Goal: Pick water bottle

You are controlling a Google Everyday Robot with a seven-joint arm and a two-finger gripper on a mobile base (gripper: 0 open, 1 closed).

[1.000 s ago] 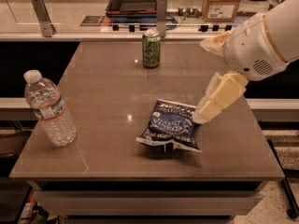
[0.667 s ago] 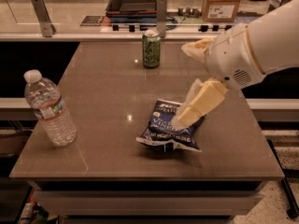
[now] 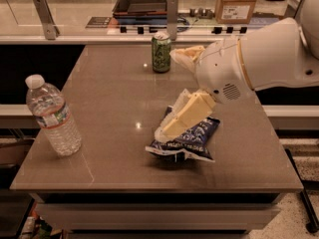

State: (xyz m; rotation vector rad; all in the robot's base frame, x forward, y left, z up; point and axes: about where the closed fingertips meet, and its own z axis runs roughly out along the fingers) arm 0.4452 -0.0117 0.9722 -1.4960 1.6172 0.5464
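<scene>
The water bottle (image 3: 53, 119) is clear ribbed plastic with a white cap and a small label band. It stands upright at the left front of the brown table (image 3: 109, 98). My gripper (image 3: 168, 92) is over the middle of the table, well to the right of the bottle and apart from it. It is open and empty. One cream finger (image 3: 185, 55) points toward the back and the other (image 3: 180, 117) hangs over a chip bag.
A dark blue chip bag (image 3: 197, 142) lies at the centre right under the lower finger. A green drink can (image 3: 161, 52) stands at the table's back edge. Behind is a counter with a dark tray (image 3: 142, 1) and a cardboard box (image 3: 238, 3).
My arm and gripper have moved left across the table, from the right side to over the chip bag, closer to the bottle. The bottle, can and bag have not moved.
</scene>
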